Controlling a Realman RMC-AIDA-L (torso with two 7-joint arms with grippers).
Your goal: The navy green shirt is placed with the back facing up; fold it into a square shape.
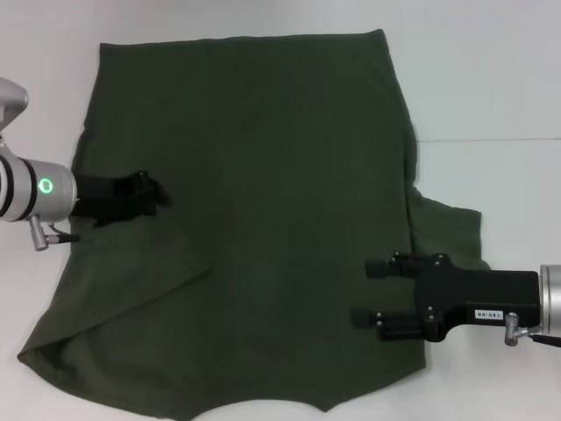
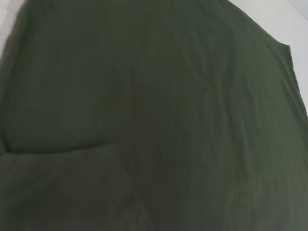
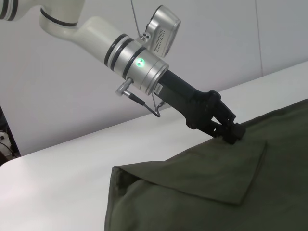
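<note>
Left gripper (image 1: pixel 158 195): reaching in from the left edge, tip held over the shirt's left side about mid-height; in the right wrist view (image 3: pixel 235 133) fingers are looking pressed together with the tip just above the cloth; can't tell if any fabric is pinched.
Left sleeve flap (image 1: pixel 131 281): lying folded inward over the body, forming a pointed triangle just below the left gripper; same flap showing in the right wrist view (image 3: pixel 211 173).
Navy green shirt (image 1: pixel 263 219): lying flat on the white table (image 1: pixel 491 79), covering most of the middle, straight edge at the far side, curved edge at the near side; filling the left wrist view (image 2: pixel 154 125).
Right sleeve (image 1: pixel 451 232): sticking out to the right, not folded in, lying flat.
Right gripper (image 1: pixel 366 293): coming in from the right edge, sitting over the shirt's lower right part beside the sleeve; fingers spread apart, gripping nothing.
</note>
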